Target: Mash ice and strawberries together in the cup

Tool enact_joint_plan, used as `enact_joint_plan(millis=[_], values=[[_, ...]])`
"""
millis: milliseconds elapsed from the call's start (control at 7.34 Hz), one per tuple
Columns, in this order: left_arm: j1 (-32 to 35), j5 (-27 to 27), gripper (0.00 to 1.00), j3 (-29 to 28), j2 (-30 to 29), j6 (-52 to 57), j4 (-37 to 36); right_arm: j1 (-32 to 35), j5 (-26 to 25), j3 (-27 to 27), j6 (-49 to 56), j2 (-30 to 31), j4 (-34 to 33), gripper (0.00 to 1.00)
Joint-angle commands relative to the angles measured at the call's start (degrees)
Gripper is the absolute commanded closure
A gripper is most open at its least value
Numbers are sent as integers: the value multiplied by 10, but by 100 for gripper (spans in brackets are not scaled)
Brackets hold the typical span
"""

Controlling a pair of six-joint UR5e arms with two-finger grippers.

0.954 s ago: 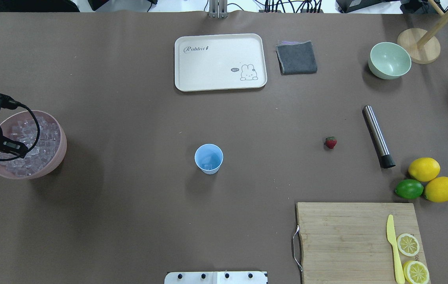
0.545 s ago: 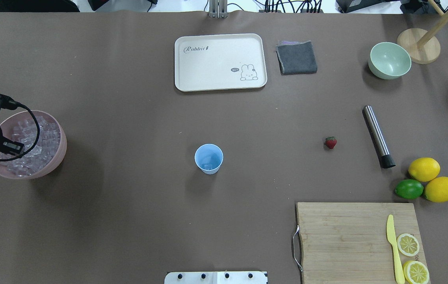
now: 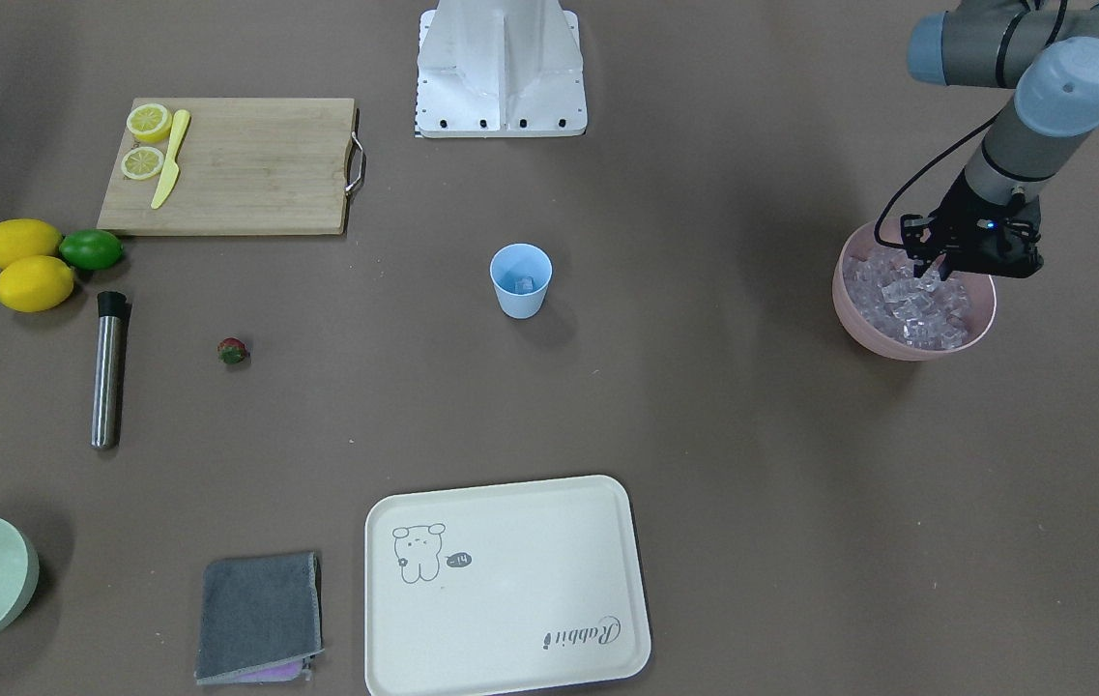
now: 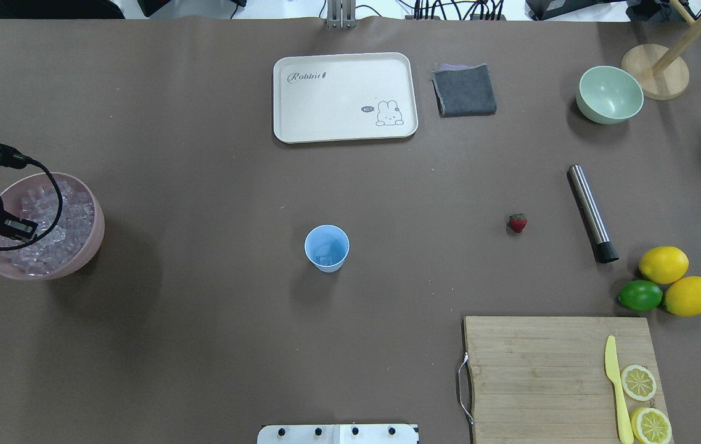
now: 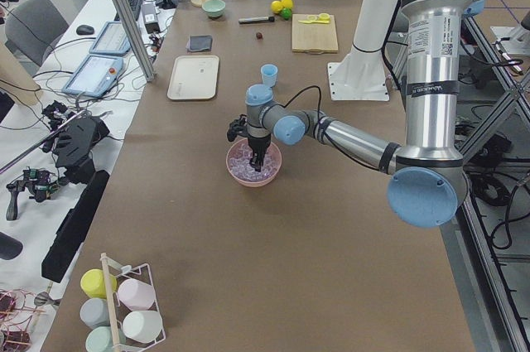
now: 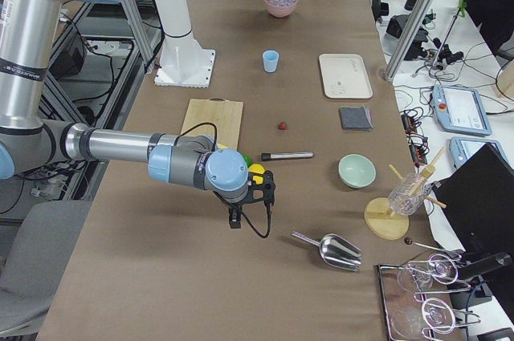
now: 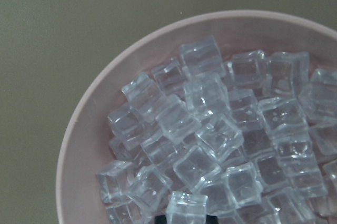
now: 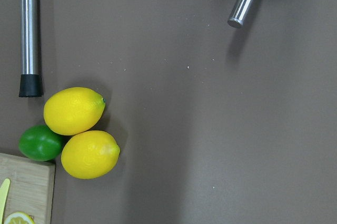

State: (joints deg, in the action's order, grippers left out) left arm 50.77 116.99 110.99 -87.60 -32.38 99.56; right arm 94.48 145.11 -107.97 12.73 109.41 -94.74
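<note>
Ice (image 7: 210, 139) heaped in pink bowl (image 7: 73, 134) under left jaws, one cube gripped; cubes judged hard, slick, light, best pinched across flat faces. Cup (image 4: 326, 248) at centre of counter (image 4: 202, 185); strawberry (image 4: 517, 222) beyond, likely soft. State of right jaws: open, empty.

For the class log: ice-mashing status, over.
Left gripper in ice, pink bowl; cube gripped. Right gripper hovers by lemons. Cup holds a cube; strawberry on table. Nothing blocking cup.
</note>
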Motion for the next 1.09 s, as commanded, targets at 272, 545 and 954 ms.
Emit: enact_joint_plan(millis=[272,545,954], values=[[14,61,100,63,-112,-21,-129,1,1,0,0,2,0,0],[-55,59,100,15,-264,-143,-169,1,1,0,0,0,0,0],[-146,20,100,-92,-431,-295,-163,2,1,0,0,-3,1,0]])
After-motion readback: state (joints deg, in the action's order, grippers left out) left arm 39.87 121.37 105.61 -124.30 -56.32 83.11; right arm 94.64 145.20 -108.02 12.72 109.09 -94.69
